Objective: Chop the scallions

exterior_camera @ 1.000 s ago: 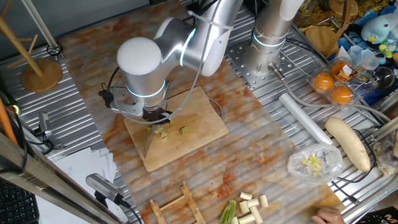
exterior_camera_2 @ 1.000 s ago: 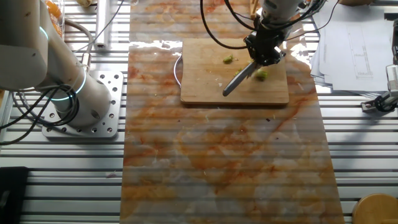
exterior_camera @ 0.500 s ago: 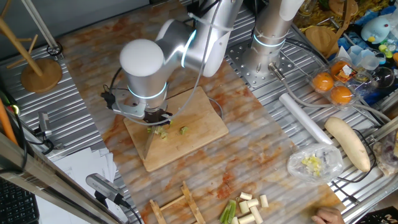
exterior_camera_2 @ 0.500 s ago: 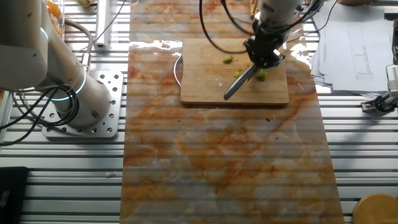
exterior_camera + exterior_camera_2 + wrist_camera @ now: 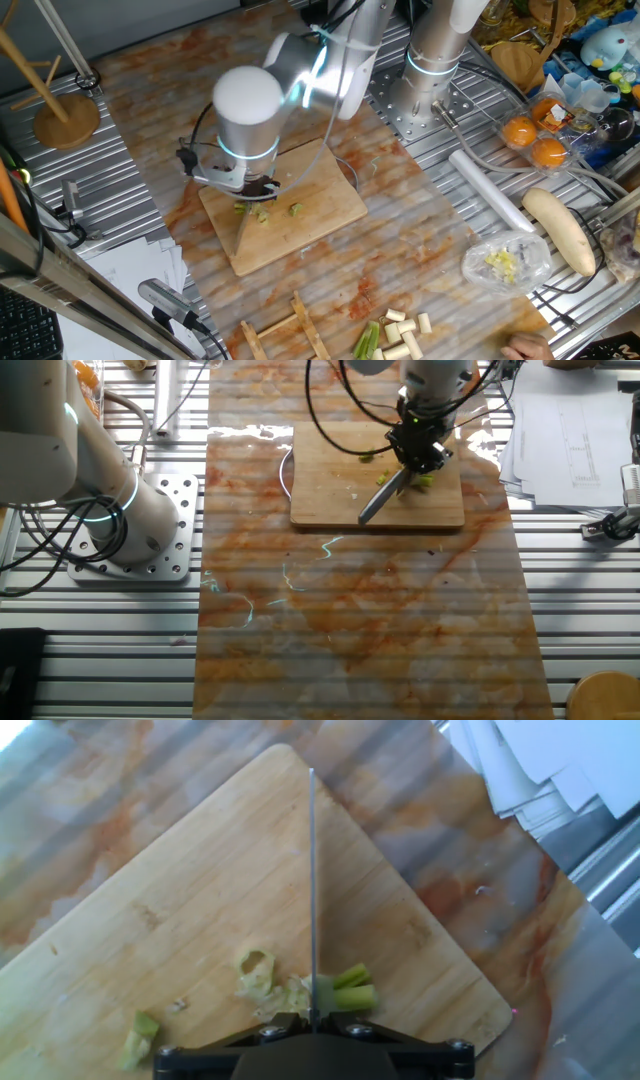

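My gripper (image 5: 251, 187) (image 5: 417, 453) (image 5: 313, 1021) hangs low over the wooden board (image 5: 322, 203) (image 5: 328, 492) (image 5: 200, 900), shut on a knife. The knife's blade (image 5: 381, 494) slants down toward the board's near edge; the hand view shows it edge-on as a thin line (image 5: 312, 880). Scallions lie on the board as small green bits: a cut stalk piece (image 5: 352, 993) just right of the blade, a pale ring (image 5: 257, 972) left of it, and another bit (image 5: 136, 1037) farther left. The other views show the bits (image 5: 263, 212) (image 5: 425, 481) beside the gripper.
More cut scallion stalks (image 5: 399, 331) lie at the table's front. A plastic bag of chopped bits (image 5: 505, 262), a pale banana-shaped vegetable (image 5: 560, 230), a white roll (image 5: 489, 188) and oranges (image 5: 534, 141) sit on the right. A second arm's base (image 5: 130, 525) and papers (image 5: 570, 420) flank the mat.
The gripper has stayed about where it was over the board with the knife still in it. The scallion bits have stayed where they were.
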You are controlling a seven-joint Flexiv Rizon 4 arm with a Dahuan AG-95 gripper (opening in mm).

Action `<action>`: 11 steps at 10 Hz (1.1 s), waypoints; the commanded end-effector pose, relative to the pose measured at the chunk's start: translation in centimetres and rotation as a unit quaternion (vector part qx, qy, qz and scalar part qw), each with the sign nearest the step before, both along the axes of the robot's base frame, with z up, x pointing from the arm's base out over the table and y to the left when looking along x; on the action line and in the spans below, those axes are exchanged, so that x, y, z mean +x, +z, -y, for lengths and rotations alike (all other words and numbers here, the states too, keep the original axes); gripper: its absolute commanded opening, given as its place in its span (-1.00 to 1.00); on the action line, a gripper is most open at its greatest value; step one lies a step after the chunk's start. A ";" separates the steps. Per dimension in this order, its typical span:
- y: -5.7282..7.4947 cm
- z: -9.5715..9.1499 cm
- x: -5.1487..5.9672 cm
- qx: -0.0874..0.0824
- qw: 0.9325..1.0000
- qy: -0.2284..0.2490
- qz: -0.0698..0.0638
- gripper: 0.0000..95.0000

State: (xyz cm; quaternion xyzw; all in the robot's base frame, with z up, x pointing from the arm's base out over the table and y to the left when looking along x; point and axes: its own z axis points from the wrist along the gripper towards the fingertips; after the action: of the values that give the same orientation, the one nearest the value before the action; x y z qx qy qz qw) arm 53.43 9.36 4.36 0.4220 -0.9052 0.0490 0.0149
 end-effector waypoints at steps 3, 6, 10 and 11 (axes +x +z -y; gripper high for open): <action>2.8 -0.1 -1.0 0.007 1.000 -0.002 -0.020 -1.00; 3.0 0.2 -1.0 0.009 1.000 -0.003 -0.018 -1.00; 2.5 0.1 0.5 0.007 1.000 -0.002 -0.014 -1.00; 2.5 0.1 0.6 0.007 1.000 -0.001 -0.013 -1.00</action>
State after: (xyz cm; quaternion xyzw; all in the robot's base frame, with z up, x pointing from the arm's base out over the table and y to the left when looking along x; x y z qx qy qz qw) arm 54.06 9.17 6.46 0.4228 -0.9052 0.0366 0.0228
